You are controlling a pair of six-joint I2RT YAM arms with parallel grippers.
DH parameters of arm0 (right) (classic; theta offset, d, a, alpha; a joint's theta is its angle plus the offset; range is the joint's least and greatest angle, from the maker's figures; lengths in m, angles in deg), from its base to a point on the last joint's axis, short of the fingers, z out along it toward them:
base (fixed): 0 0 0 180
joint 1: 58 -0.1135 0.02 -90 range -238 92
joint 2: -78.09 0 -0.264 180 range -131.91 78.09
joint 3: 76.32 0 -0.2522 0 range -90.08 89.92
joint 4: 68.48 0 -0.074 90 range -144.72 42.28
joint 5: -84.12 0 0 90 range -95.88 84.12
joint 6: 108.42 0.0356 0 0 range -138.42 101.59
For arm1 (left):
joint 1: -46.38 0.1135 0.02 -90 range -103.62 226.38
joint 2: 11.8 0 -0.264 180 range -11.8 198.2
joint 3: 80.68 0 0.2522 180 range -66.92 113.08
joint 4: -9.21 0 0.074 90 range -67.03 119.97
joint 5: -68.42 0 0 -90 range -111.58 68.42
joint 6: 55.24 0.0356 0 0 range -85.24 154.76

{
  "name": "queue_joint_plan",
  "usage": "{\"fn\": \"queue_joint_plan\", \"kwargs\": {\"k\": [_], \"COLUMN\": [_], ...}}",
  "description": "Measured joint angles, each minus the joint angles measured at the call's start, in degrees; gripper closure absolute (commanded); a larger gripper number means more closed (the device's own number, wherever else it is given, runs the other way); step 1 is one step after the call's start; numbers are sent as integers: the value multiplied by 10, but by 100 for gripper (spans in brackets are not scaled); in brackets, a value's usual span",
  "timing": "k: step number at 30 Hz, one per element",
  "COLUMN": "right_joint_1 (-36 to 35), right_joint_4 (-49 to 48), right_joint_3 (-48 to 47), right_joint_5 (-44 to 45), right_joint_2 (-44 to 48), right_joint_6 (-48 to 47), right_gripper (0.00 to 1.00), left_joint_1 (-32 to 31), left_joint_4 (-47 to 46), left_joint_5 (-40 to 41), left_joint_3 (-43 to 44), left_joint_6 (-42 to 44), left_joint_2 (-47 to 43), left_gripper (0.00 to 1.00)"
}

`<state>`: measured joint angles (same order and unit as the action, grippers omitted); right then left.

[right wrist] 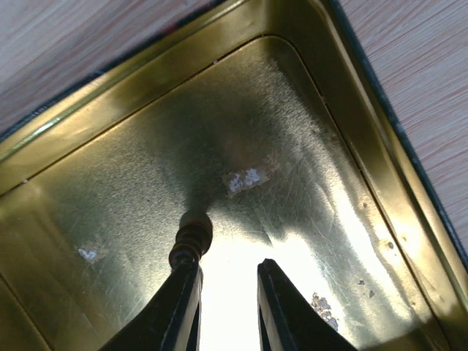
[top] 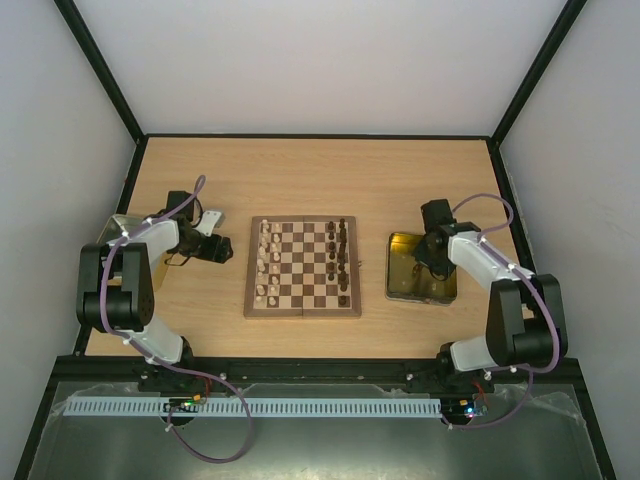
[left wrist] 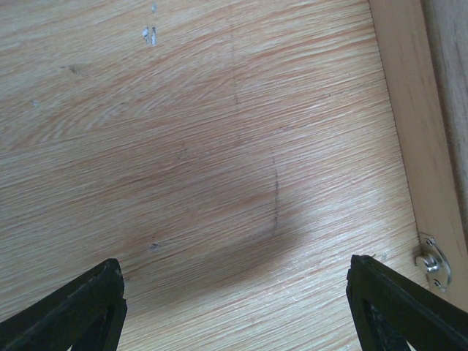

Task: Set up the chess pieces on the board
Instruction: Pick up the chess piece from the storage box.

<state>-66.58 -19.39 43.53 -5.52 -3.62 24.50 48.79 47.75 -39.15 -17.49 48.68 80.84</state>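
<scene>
1. While the right gripper hangs inside the tray, its fingers stand slightly parted. Only bright metal shows in the gap, so nothing is clamped.
2. One dark chess piece sits at the tip of the finger on the left of the wrist view. Whether it touches that finger I cannot tell. Its long axis runs on in line with that finger, away from the wrist.
3. As I judge it, the jaws must shift sideways toward that piece to straddle it.
4. The tray floor around it is bare and the walls stand well off, leaving room.
5. The board lies just beside the tray on this arm's left, but the left gripper is nearer. The dark pieces line its columns near the tray and the cream pieces its far ones.
6. The left gripper is splayed wide and empty over the table, beside the board's border.
</scene>
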Motion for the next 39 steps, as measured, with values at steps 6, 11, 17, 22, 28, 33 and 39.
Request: {"fn": "queue_joint_plan", "kwargs": {"k": [6, 11, 17, 22, 28, 33, 39], "right_joint_1": [0, 0, 0, 0, 0, 0, 0], "right_joint_4": [0, -2, -24, -41, -54, -61, -66], "right_joint_3": [-1, -1, -1, -1, -1, -1, 0], "right_joint_5": [1, -9, -28, -33, -34, -34, -31], "right_joint_2": [19, 20, 15, 0, -22, -28, -41], "right_joint_6": [2, 5, 12, 15, 21, 24, 25], "right_gripper": [79, 79, 79, 79, 81, 83, 97], "left_joint_1": [0, 0, 0, 0, 0, 0, 0], "left_joint_4": [0, 0, 0, 0, 0, 0, 0], "left_joint_5": [0, 0, 0, 0, 0, 0, 0], "left_joint_3": [0, 0, 0, 0, 0, 0, 0], "left_joint_6": [0, 0, 0, 0, 0, 0, 0], "left_joint_2": [0, 0, 0, 0, 0, 0, 0], "left_gripper": [17, 17, 17, 17, 17, 17, 17]}}
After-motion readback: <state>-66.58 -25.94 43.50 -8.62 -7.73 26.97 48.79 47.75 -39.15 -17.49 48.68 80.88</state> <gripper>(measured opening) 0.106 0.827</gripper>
